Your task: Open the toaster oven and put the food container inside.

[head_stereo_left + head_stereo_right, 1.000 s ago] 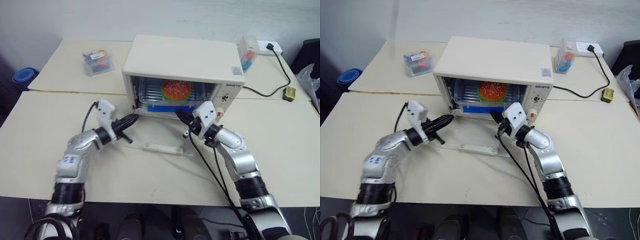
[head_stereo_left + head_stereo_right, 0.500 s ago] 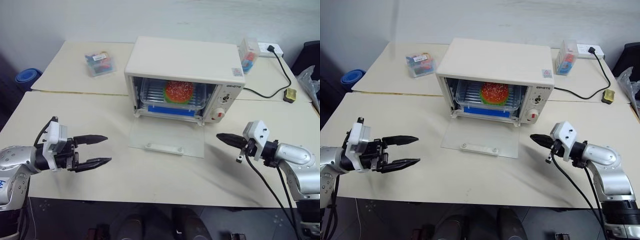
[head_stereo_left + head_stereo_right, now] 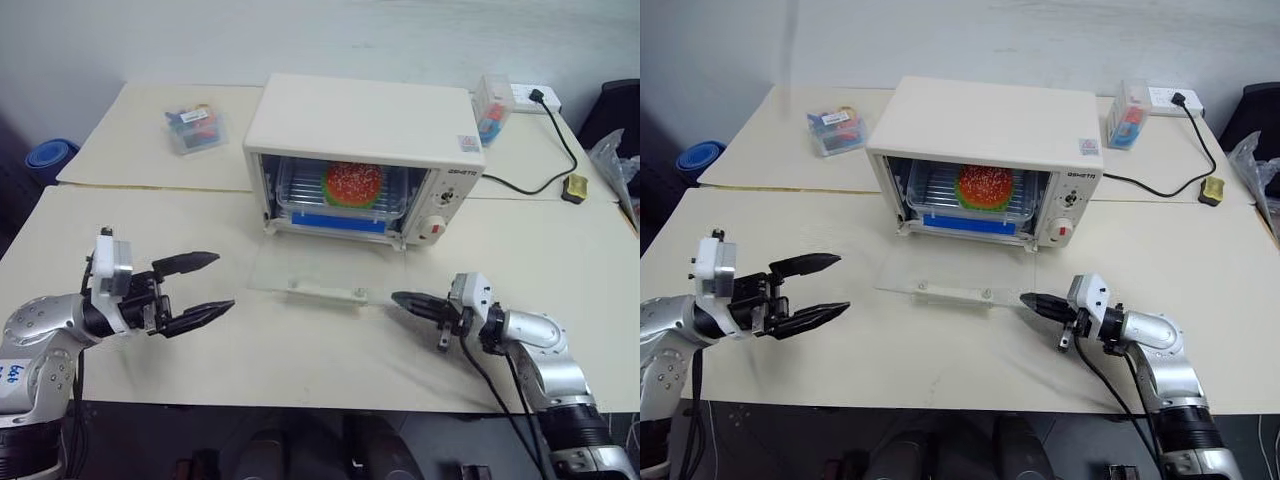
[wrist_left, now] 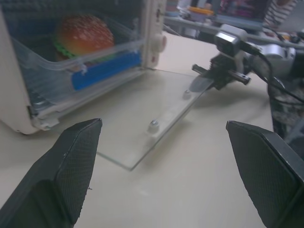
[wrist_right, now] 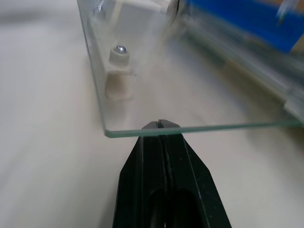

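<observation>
**Task status: container loaded, door still down**

Near the front edge of the tabletop [image 3: 300, 370], toward its left corner, the left claw [image 3: 197, 288] hangs above the surface with its two fingers spread wide and nothing between them; it is released. Toward the front right, the right claw [image 3: 412, 302] is clenched, its fingers pressed together into a single point and grasping nothing. In the right wrist view that point sits at, and apparently just under, the free edge of the glass door [image 5: 190, 71]. Whether it touches the glass cannot be told.

The glass door lies dropped open, close to flat over the tabletop, with its white bar handle [image 3: 323, 290] along the free edge. It extends from the mouth of the toaster oven [image 3: 365, 130], which stands at the middle of the tabletop toward the rear.

The food container [image 3: 345, 192] rests inside the oven cavity on the wire rack, its blue clip facing outward and the toy burger [image 3: 352, 181] visible within. It appears fully seated, clear of the door's swing.

Judged status: both stated steps, opening and loading, are done. If closing the door is intended, that remains, and the right claw's position at the door edge suits lifting it.

Along the rear edge, a small clear box of colourful items [image 3: 195, 127] sits toward the left corner, well apart from the oven.
</observation>
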`<state>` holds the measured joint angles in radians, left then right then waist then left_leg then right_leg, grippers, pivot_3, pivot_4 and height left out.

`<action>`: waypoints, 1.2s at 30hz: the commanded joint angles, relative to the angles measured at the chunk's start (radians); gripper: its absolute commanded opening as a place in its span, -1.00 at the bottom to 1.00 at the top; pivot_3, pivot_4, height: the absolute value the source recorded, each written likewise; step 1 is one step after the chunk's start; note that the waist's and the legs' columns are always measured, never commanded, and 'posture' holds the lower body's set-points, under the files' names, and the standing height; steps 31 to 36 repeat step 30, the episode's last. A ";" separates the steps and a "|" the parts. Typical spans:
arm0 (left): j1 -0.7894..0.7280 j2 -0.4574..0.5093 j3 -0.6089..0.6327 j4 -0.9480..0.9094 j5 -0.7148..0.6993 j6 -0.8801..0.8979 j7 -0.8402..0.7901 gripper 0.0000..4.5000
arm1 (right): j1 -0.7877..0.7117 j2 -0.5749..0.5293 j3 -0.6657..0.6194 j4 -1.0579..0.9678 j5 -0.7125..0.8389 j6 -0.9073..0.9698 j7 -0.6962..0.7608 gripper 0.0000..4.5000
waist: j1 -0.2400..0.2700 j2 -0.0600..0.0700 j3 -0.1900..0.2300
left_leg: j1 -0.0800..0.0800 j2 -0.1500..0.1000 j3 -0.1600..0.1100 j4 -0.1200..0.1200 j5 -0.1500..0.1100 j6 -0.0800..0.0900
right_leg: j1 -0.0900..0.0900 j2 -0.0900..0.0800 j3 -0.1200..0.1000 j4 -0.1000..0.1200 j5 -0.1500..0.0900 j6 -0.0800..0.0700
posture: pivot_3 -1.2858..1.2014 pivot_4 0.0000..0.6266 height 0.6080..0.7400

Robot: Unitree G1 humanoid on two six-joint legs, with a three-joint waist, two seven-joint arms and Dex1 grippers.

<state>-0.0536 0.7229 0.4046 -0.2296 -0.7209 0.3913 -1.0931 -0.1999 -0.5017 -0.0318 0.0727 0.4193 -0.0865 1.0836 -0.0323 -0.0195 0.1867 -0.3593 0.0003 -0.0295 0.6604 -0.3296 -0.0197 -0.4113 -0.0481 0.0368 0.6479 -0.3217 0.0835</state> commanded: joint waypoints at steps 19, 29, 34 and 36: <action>0.184 0.051 0.084 0.077 0.228 -0.293 0.051 1.00 | -0.128 -0.155 -0.128 -0.115 0.147 0.139 0.105 -0.14 | 0.003 0.000 0.000 | -0.006 0.000 0.000 0.000 -0.003 0.003 | -0.003 -0.001 -0.001 -0.007 0.000 0.000 | 0.03 -0.52 1.00; 0.379 0.025 0.144 0.082 0.285 -0.396 0.065 1.00 | 0.049 -0.182 -0.115 -0.006 0.050 -0.113 0.282 0.99 | 0.004 0.000 0.000 | 0.001 -0.001 0.000 -0.002 -0.003 0.004 | 0.003 -0.004 -0.001 -0.006 0.000 0.000 | 0.03 -0.52 1.00; 0.382 0.013 0.150 0.085 0.274 -0.405 0.068 1.00 | 0.056 -0.175 -0.115 -0.007 0.045 -0.121 0.275 0.99 | 0.004 0.000 0.000 | 0.002 -0.001 0.000 -0.002 -0.003 0.004 | 0.003 -0.004 -0.001 -0.005 0.000 0.000 | 0.03 -0.52 1.00; 0.382 0.013 0.150 0.085 0.274 -0.405 0.068 1.00 | 0.056 -0.175 -0.115 -0.007 0.045 -0.121 0.275 0.99 | 0.004 0.000 0.000 | 0.002 -0.001 0.000 -0.002 -0.003 0.004 | 0.003 -0.004 -0.001 -0.005 0.000 0.000 | 0.03 -0.52 1.00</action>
